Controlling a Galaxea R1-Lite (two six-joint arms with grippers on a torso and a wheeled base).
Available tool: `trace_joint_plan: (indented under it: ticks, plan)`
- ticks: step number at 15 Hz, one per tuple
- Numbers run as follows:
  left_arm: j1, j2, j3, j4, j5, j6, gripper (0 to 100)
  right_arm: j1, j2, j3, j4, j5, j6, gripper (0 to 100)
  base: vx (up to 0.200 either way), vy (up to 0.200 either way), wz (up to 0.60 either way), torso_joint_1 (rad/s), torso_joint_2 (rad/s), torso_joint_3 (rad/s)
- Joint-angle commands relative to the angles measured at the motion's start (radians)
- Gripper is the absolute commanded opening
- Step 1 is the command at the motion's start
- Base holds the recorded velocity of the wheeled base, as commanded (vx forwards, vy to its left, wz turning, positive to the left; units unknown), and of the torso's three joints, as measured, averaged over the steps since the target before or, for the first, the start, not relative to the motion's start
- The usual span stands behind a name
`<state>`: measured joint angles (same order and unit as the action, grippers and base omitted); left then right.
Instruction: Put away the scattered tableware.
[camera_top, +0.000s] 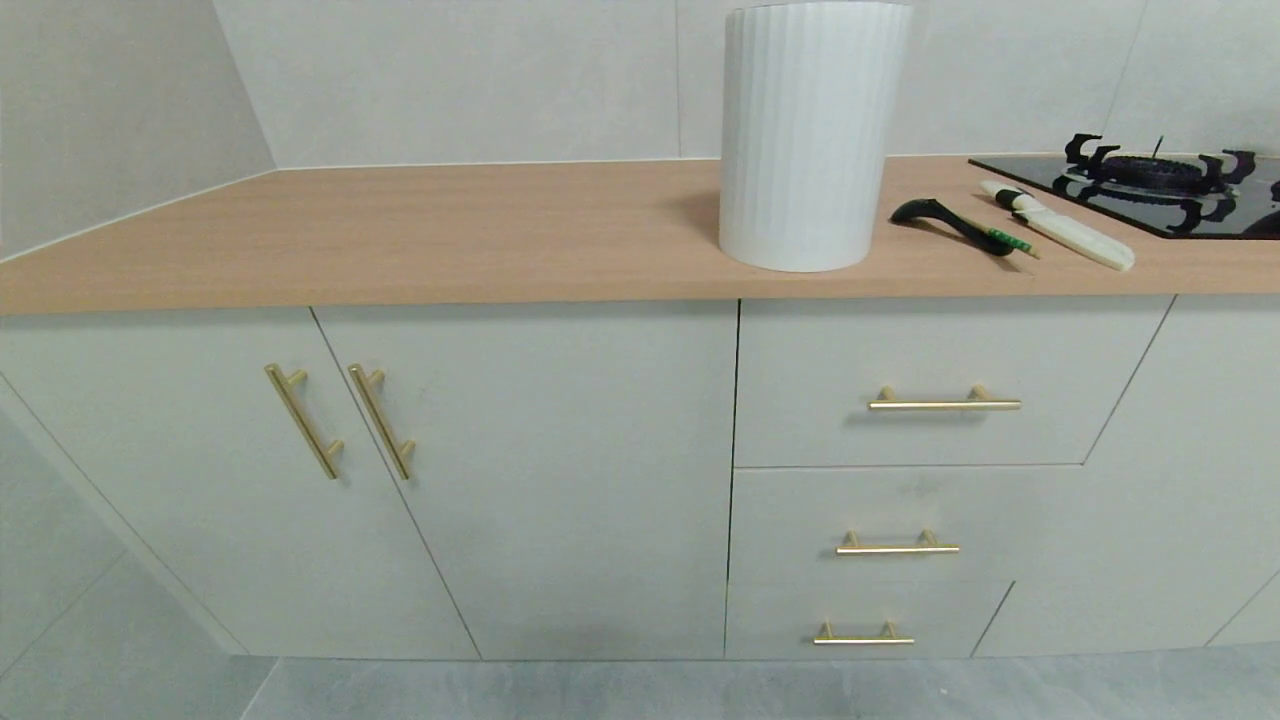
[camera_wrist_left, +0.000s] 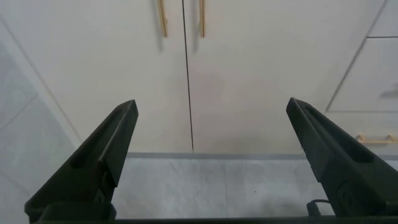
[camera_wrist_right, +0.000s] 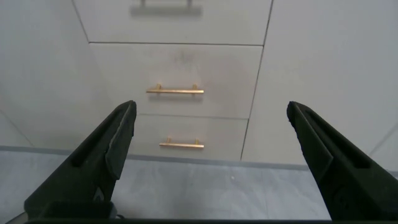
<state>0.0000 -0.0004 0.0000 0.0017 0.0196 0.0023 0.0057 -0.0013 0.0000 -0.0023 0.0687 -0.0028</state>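
On the wooden countertop stands a tall white ribbed container. To its right lie a black-handled utensil with a green band and a cream-handled knife. My left gripper hangs low in front of the cabinet doors, open, with nothing between its fingers. My right gripper is also open and bare, facing the lower drawers.
A black gas hob sits at the counter's far right. Below are two cabinet doors with gold handles and three drawers with gold handles. Grey tiled floor runs along the base; a wall closes the left side.
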Motion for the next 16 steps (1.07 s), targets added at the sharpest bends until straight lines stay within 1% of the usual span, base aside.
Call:
trace_joint_plan:
  ticks: [1,8,9,10,11,12,13,15,16]
  plan:
    - [0.000,0.000,0.000,0.000,0.000,-0.001,100,0.000,0.001,0.000,-0.001,0.000,0.000,100,0.000,0.000,0.00,0.000,0.00,0.000]
    - [0.000,0.000,0.000,0.000,0.000,-0.001,100,0.000,0.001,0.000,-0.002,0.002,-0.010,100,0.000,0.000,0.00,0.000,0.00,0.000]
    - [0.000,0.000,0.000,0.000,0.000,-0.001,100,0.000,0.001,-0.012,-0.008,-0.017,-0.006,100,0.000,0.000,0.00,0.000,0.00,0.000]
    - [0.000,0.000,0.000,0.000,0.000,-0.001,100,0.002,0.010,-0.123,-0.016,-0.038,0.017,100,0.000,0.000,0.00,0.000,0.00,0.000]
    - [0.000,0.000,0.000,0.000,0.000,-0.001,100,0.011,0.056,-0.207,0.008,-0.033,0.056,100,0.000,0.000,0.00,0.000,0.00,0.000]
    - [0.000,0.000,0.000,0.000,0.000,-0.001,100,0.025,0.109,-0.252,0.051,-0.029,0.053,100,0.000,0.000,0.00,0.000,0.00,0.000]
    - [0.000,0.000,0.000,0.000,0.000,-0.001,100,0.043,0.152,-0.265,0.091,-0.015,0.053,100,0.000,0.000,0.00,0.000,0.00,0.000]
    - [0.000,0.000,0.000,0.000,0.000,-0.001,100,0.088,0.248,-0.261,0.105,0.039,0.043,100,0.000,0.000,0.00,0.000,0.00,0.000]
    - [0.000,0.000,0.000,0.000,0.000,-0.001,100,0.106,0.322,-0.259,0.105,0.046,0.041,100,0.000,0.000,0.00,0.000,0.00,0.000]
